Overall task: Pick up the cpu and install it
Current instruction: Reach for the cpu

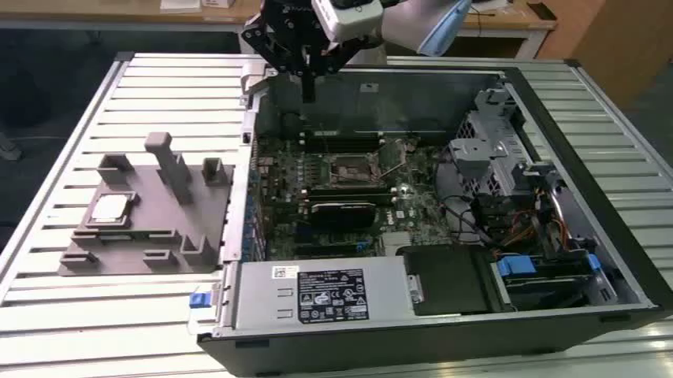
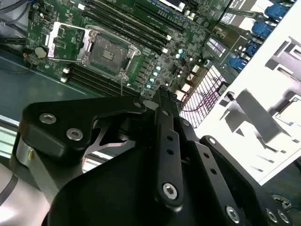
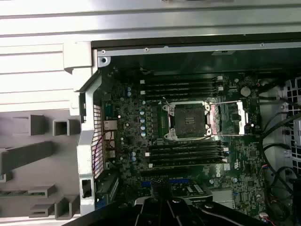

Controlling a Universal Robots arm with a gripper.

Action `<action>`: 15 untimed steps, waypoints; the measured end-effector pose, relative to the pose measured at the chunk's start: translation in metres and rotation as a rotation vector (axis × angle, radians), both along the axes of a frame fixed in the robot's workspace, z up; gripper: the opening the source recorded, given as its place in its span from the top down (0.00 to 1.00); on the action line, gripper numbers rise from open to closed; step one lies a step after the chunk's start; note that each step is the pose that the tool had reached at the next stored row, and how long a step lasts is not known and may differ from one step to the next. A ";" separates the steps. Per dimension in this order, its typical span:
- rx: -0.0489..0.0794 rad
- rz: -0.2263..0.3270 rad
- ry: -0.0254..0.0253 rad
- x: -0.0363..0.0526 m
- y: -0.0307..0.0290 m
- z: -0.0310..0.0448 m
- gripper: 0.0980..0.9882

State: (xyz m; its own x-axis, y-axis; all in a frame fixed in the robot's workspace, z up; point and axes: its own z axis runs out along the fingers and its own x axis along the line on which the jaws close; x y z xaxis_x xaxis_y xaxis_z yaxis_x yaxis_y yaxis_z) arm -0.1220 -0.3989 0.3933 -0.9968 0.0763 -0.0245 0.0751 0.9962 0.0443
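The cpu point(image 1: 110, 208), a small square chip with a shiny silver top, lies flat in a recess of the grey moulded fixture point(image 1: 158, 236) at the exterior view's left. My gripper point(image 1: 308, 94) hangs above the back left corner of the open computer case, well away from the cpu, with its dark fingers shut together and nothing between them. The motherboard socket point(image 1: 352, 167) stands uncovered, with its metal load plate point(image 3: 230, 117) swung aside. The socket also shows in both wrist views point(image 2: 107, 52) point(image 3: 188, 120), beyond the gripper's black linkage point(image 2: 164, 155).
The case walls point(image 1: 250, 157) rise around the motherboard. Memory slots point(image 3: 183, 87) flank the socket. A power supply point(image 1: 321, 295) sits at the case's front, with drive cages and cables point(image 1: 515, 205) at the exterior view's right. Everything rests on a ribbed metal table point(image 1: 126, 331).
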 end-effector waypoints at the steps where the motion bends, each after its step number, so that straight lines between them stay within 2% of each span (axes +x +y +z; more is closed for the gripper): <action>1: 0.000 0.000 0.0000 0.0000 0.0000 0.0000 0.99; 9: 0.000 0.000 0.0000 0.0000 0.0000 0.0000 0.99; 15: 0.000 0.000 0.0000 -0.0046 0.0000 0.0000 0.99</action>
